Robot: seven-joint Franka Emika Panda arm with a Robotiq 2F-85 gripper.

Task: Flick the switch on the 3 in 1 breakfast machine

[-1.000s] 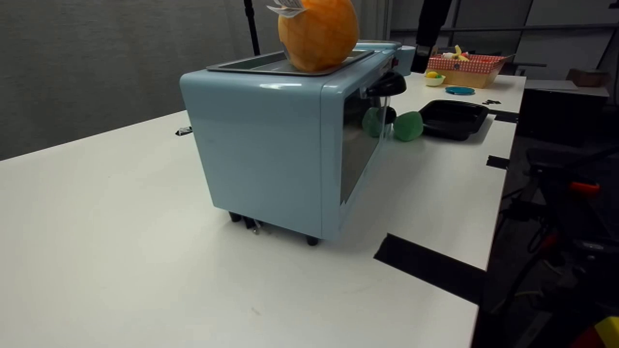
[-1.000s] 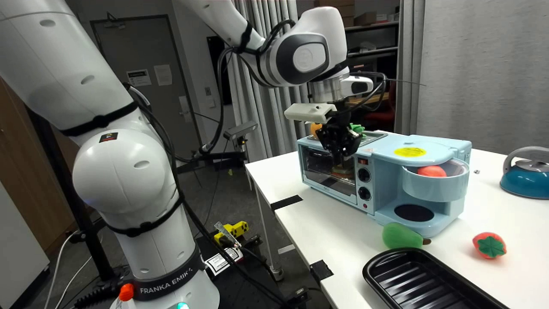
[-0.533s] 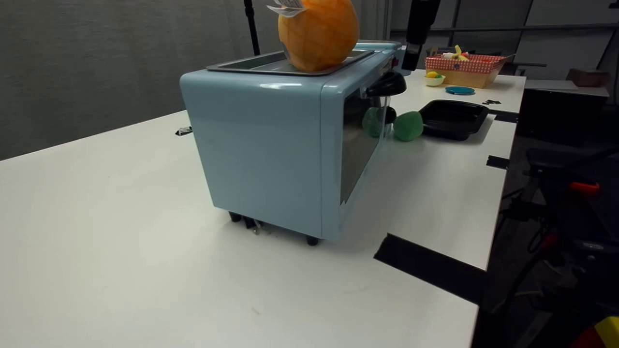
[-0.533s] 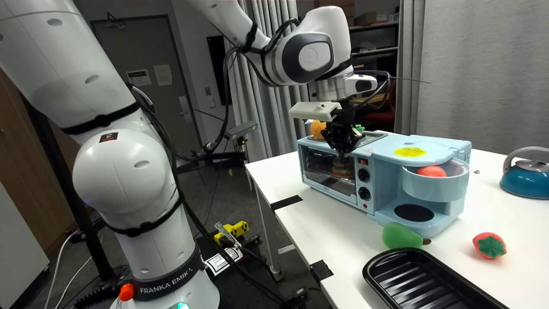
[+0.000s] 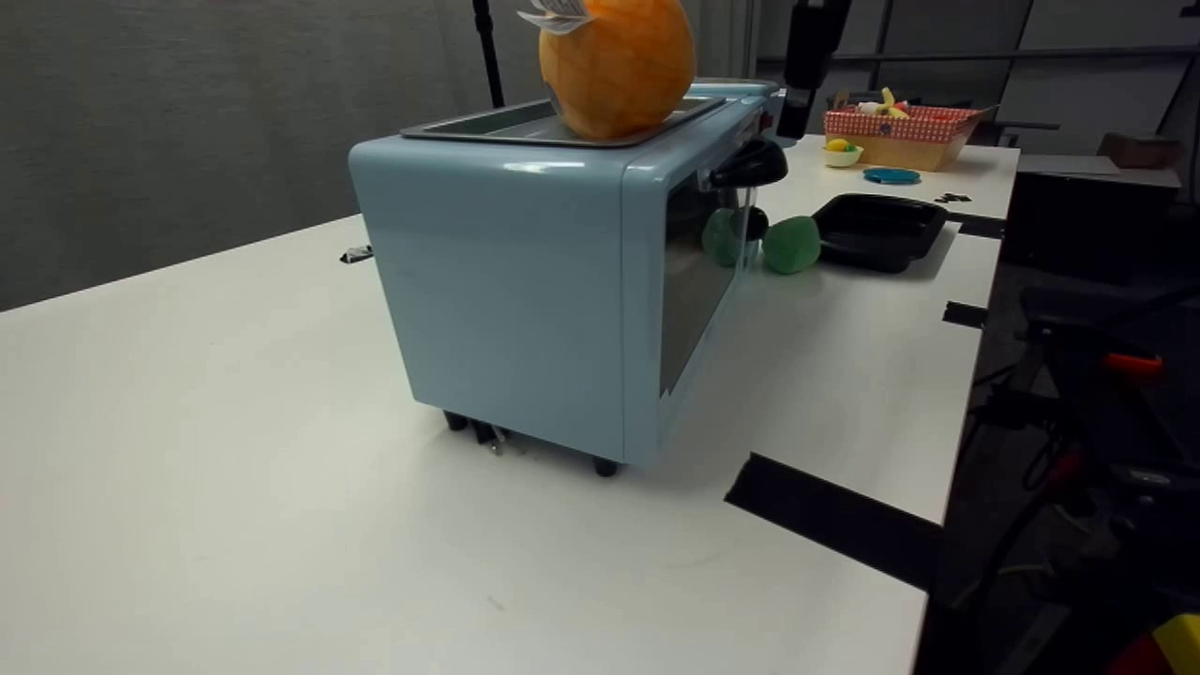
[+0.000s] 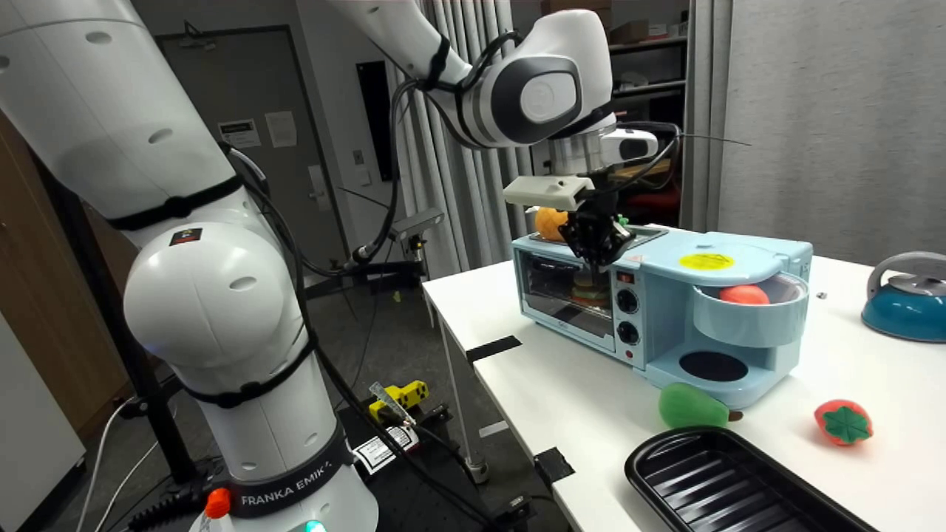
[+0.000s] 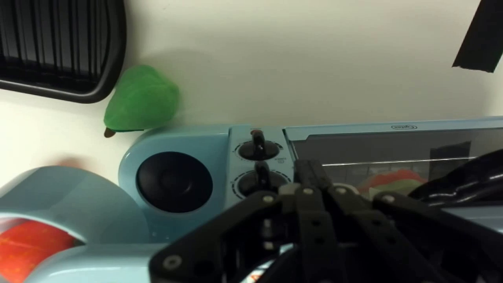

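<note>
The pale blue breakfast machine [image 5: 497, 281] stands on the table and also shows in an exterior view [image 6: 661, 310] and the wrist view [image 7: 220, 157]. Its small orange-red switch [image 6: 625, 278] is at the top of the control panel, above two black knobs [image 6: 627, 301]. In the wrist view the knobs [image 7: 259, 150] show, but the switch is hidden behind the gripper. My gripper [image 7: 312, 173] is shut and empty, fingertips together, pointing down in front of the glass oven door, beside the panel. It also shows in both exterior views [image 5: 797, 114] [image 6: 597, 279]. I cannot tell whether it touches the machine.
A black oven handle [image 5: 750, 164] juts from the door. An orange toy fruit [image 5: 619, 66] sits on the machine's top tray. A green toy pear [image 6: 691, 406], a black pan [image 6: 728, 480] and a toy strawberry [image 6: 843, 423] lie in front. A blue kettle [image 6: 907, 307] stands beyond.
My gripper has moved along the machine's front toward the control panel and slightly closer to the machine. It has closed. The machine and other objects have not moved.
</note>
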